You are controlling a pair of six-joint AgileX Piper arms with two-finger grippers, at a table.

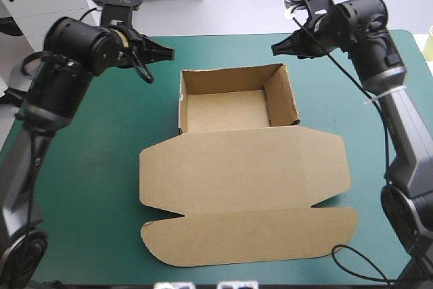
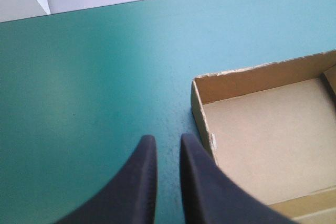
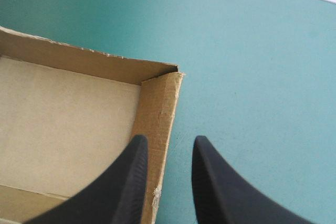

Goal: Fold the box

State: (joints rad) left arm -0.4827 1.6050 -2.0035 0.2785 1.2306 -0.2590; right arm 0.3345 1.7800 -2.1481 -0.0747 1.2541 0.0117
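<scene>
Black fingers (image 2: 139, 187) of the left gripper (image 2: 165, 141) stand a narrow slit apart, empty, above the teal-green cover (image 2: 79, 87) just outside the far left corner of the box (image 2: 262, 129). On the right gripper (image 3: 169, 141) they stand wider apart, one over the right wall, the other over bare cover. Mid-table, the brown box is an open tray with raised, slightly ragged walls, its lid (image 1: 243, 170) lying flat toward the near edge

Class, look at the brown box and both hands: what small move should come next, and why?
Probably draw the left hand and the right hand back from the box. Its walls already stand as an open tray, the lid lies flat toward the near edge, and both hands hover open, holding nothing.
</scene>
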